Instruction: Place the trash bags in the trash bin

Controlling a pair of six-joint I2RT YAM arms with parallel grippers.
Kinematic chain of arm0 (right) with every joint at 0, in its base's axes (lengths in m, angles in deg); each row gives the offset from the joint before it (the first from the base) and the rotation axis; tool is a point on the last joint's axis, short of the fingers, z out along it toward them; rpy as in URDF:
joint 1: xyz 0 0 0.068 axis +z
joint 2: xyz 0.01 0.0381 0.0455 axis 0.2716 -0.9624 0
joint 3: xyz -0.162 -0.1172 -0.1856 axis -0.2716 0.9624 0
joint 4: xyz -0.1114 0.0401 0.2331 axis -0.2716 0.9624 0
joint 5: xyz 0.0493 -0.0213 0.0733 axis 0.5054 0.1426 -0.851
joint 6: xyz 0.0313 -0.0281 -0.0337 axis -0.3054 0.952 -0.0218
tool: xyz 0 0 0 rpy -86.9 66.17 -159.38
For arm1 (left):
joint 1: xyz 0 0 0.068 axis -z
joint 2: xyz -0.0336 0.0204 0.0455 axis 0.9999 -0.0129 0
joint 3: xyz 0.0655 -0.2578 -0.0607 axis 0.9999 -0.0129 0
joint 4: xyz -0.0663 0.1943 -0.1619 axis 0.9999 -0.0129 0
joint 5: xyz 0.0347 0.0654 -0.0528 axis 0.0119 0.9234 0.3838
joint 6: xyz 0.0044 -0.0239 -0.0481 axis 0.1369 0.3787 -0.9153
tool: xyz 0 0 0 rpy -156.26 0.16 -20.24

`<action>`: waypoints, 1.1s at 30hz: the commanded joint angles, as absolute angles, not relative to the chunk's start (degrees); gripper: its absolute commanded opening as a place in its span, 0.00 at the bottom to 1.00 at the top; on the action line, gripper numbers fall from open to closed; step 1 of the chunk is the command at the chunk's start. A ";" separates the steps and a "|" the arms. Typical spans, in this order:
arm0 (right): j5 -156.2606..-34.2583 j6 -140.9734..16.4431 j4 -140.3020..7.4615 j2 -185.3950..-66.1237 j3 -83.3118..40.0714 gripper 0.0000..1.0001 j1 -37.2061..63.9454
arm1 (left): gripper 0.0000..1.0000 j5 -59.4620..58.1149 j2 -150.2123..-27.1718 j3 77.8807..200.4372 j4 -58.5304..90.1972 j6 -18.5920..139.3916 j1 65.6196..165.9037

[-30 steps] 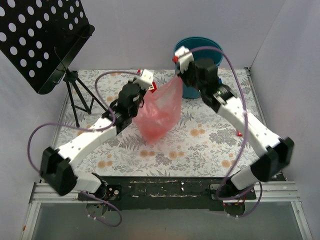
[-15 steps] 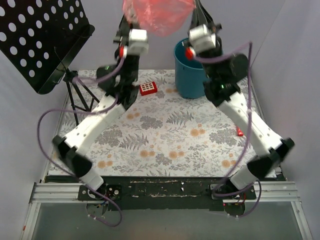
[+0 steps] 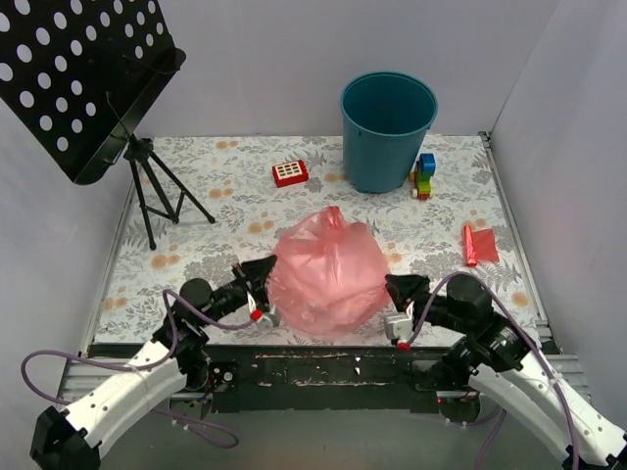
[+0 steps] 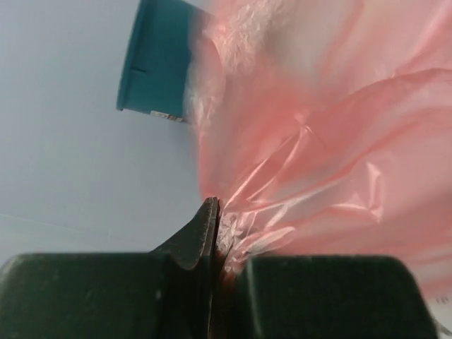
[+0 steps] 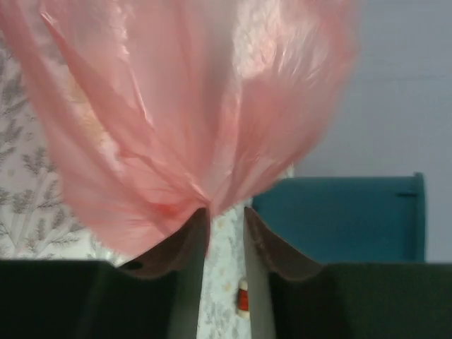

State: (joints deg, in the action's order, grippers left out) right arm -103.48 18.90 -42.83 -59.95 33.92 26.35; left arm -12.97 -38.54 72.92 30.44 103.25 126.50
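Overhead view: a puffed-up red-pink trash bag [image 3: 328,269] sits low at the 6 o'clock edge of the table [image 3: 225,211], between two robot claws. L claw [image 3: 265,291] is at the bag's 9 o'clock, R claw [image 3: 394,299] at its 3 o'clock.

Only the wrist views show the grips. L wrist cam: jaws pressed together w/ a pinch of bag film clamped between them. R wrist cam: jaws a small way apart, patterned cloth visible through the gap. The film gathers at the tip of one finger [image 5: 183,244] and isn't clamped between the two. Both wrist cams also show the teal bin [image 5: 339,212] beyond the bag.

Both arms lie low, reaching in from the 7 and 5 o'clock corners, wrists facing each other across the bag.

The table has a floral cloth. The bin stands upright at approx. 12–1 o'clock, well apart from the bag. A red block w/ white grid [image 3: 290,173] lies near its 9 o'clock side, and stacked toy blocks [image 3: 423,176] are just beside its 3 o'clock side. A small flat red piece [image 3: 478,245] lies toward 3 o'clock. A black perforated music stand [image 3: 78,78] is at 10 o'clock. White walls on three sides.
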 commanded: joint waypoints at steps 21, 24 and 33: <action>-112.49 -17.30 -35.01 -134.92 -48.19 0.84 4.03 | 0.00 26.13 -62.68 108.83 -3.23 46.49 126.88; -113.54 -17.31 -33.63 -142.13 -54.94 0.84 2.44 | 0.00 25.52 -61.63 107.69 -3.23 46.40 126.88; -117.06 -12.66 -22.98 -155.60 -69.03 0.50 0.77 | 0.00 25.52 -61.80 110.05 -2.88 46.76 126.35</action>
State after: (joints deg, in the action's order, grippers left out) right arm -112.90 -15.46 -26.26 -156.73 -65.25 0.78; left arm 24.73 -62.26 107.87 -2.59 47.27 126.85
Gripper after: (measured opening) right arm 0.617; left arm 0.007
